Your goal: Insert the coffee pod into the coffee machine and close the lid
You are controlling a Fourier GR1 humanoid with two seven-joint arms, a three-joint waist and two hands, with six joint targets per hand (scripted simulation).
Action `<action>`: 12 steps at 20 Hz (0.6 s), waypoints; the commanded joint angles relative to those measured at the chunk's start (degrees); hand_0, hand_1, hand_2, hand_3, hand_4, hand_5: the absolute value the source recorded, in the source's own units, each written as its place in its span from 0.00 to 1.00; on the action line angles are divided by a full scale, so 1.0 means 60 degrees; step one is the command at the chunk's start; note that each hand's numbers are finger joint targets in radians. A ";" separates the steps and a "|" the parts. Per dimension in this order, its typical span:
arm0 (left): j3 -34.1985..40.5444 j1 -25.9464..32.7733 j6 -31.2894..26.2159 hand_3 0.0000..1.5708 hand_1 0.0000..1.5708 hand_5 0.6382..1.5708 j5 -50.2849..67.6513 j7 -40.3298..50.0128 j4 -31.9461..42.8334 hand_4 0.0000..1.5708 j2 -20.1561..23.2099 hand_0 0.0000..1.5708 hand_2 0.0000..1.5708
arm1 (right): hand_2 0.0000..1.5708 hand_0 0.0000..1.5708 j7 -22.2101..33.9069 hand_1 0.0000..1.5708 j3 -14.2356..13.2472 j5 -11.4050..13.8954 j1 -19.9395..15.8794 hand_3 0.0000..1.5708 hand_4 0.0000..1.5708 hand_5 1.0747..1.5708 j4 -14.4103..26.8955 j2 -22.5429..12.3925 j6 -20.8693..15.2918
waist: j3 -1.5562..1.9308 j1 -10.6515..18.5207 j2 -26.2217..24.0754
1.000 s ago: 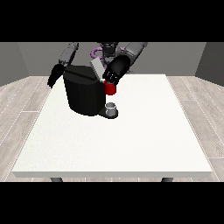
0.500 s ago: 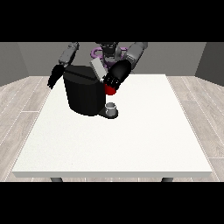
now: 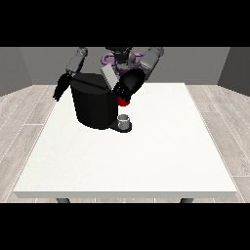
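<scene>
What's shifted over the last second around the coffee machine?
The hand at the view's right has moved down a little at the front of the coffee machine, with the red thing at the machine just under it. The hand at the view's left, the machine and the table look unchanged.
</scene>
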 commanded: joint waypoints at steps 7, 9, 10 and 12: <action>-0.0148 0.0124 0.0762 0.46 0.64 1.00 -0.0512 -0.0575 0.0207 0.00 0.0314 0.64 0.65 | 0.00 0.00 0.0447 0.00 0.0507 0.0407 0.0038 0.00 0.11 1.00 -0.0433 0.0305 -0.0219 | -0.0016 -0.0249 0.0100; -0.0211 0.0227 0.0792 0.42 0.52 1.00 -0.0566 -0.0869 -0.0042 0.00 0.0477 0.52 0.58 | 0.00 0.00 -0.0293 0.00 0.0132 0.0064 0.0383 0.00 0.13 1.00 -0.0165 -0.0087 0.0168 | -0.0010 -0.0201 0.0203; -0.0232 -0.0034 0.0738 0.42 0.47 1.00 -0.0617 -0.0833 -0.0081 0.00 0.0523 0.47 0.55 | 0.00 0.00 0.0305 0.00 0.0046 0.0276 -0.0172 0.00 0.09 1.00 -0.0099 0.0020 -0.0286 | -0.0012 0.0077 0.0180; -0.0161 -0.0082 0.1026 0.35 0.00 1.00 -0.0808 -0.0647 0.0042 0.00 0.0805 0.00 0.44 | 0.00 0.00 -0.0077 0.00 0.0235 0.0358 -0.0072 0.00 0.10 1.00 -0.0306 0.0036 -0.0209 | -0.0011 -0.0193 0.0517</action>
